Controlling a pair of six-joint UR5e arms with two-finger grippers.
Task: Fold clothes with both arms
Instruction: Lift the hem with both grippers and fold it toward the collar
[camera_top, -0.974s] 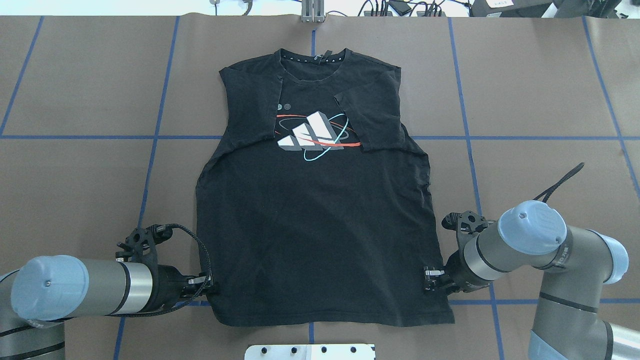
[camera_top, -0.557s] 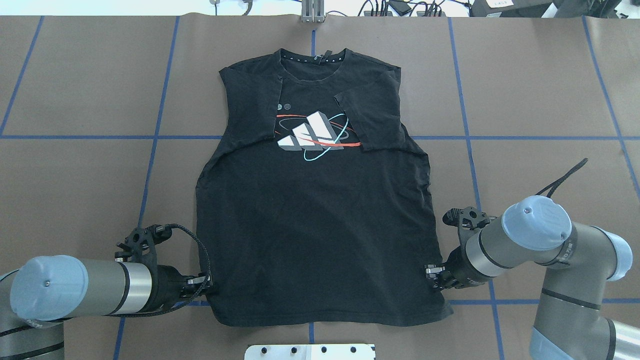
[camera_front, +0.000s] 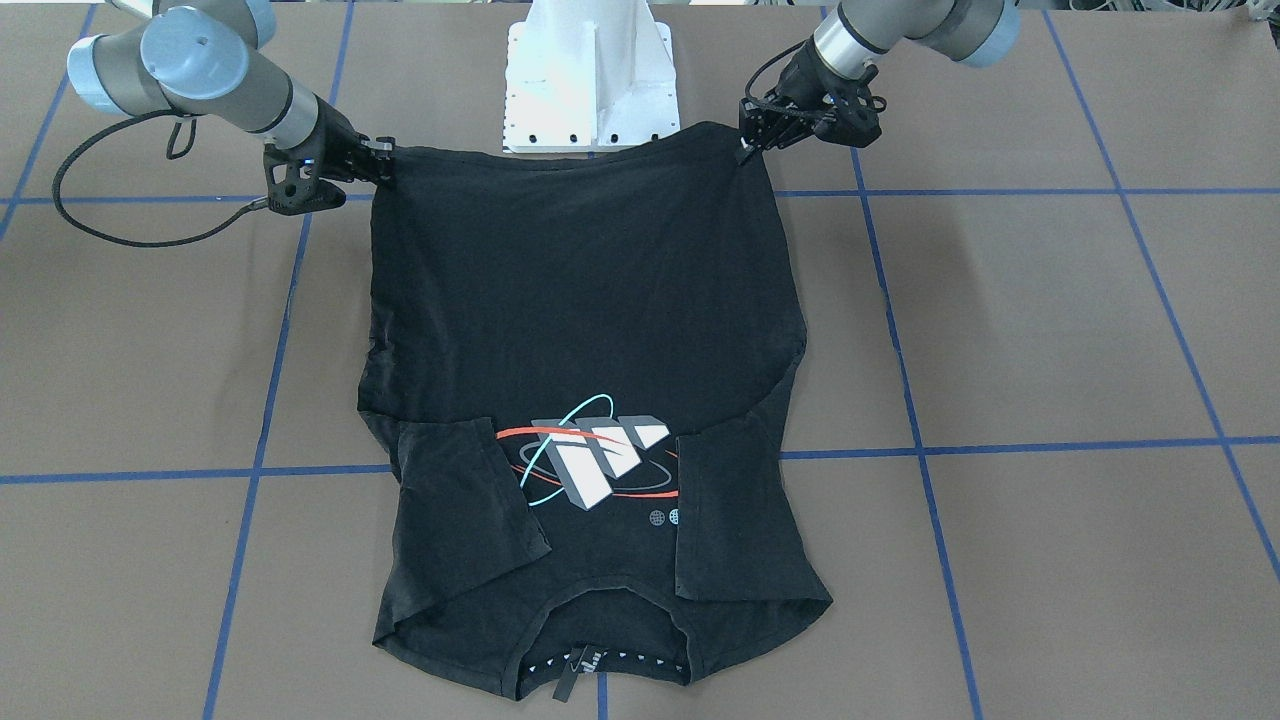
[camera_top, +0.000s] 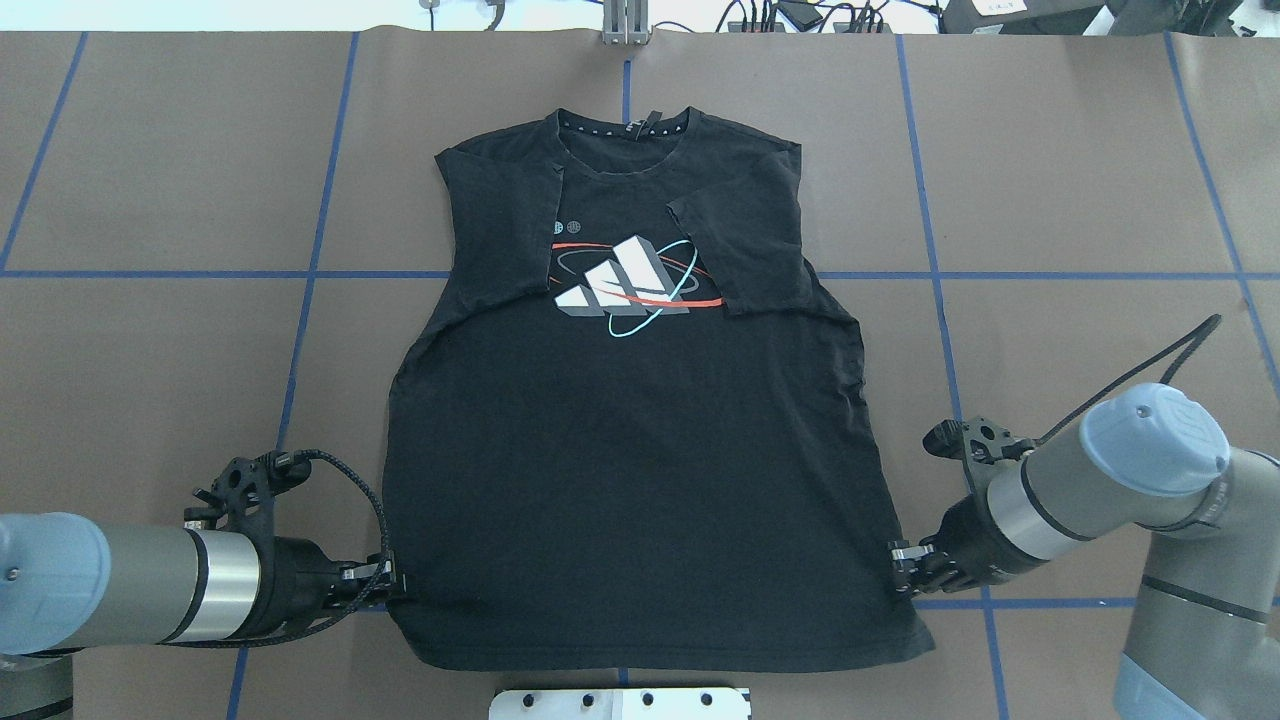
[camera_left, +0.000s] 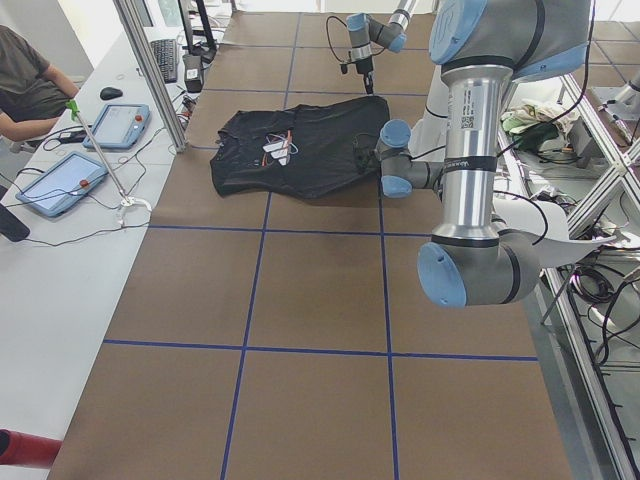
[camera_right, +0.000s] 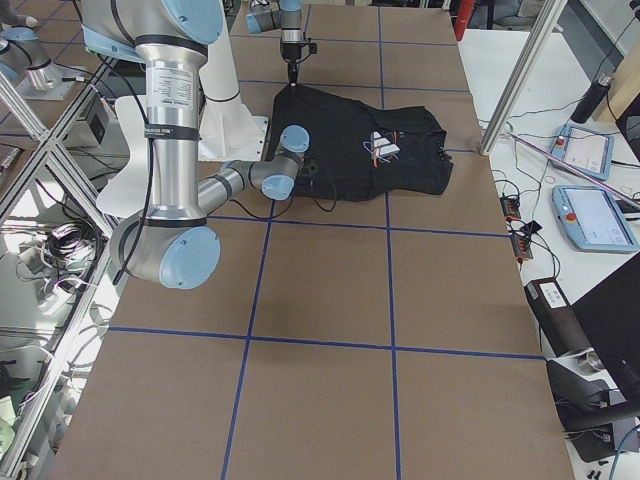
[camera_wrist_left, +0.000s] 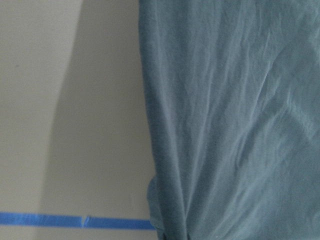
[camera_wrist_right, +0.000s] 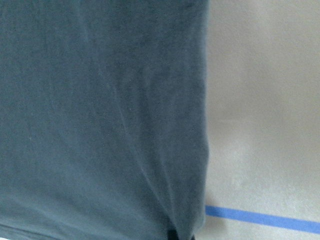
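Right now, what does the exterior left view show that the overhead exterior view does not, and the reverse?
Only exterior left: a person seated at a white side desk with two tablets on it. Only overhead exterior: the sleeves folded inward. Both: the black T-shirt spread on the table, with the left gripper and the right gripper at its hem corners.

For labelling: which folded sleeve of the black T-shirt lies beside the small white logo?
The sleeve on the robot's left; the white logo sits at its edge.
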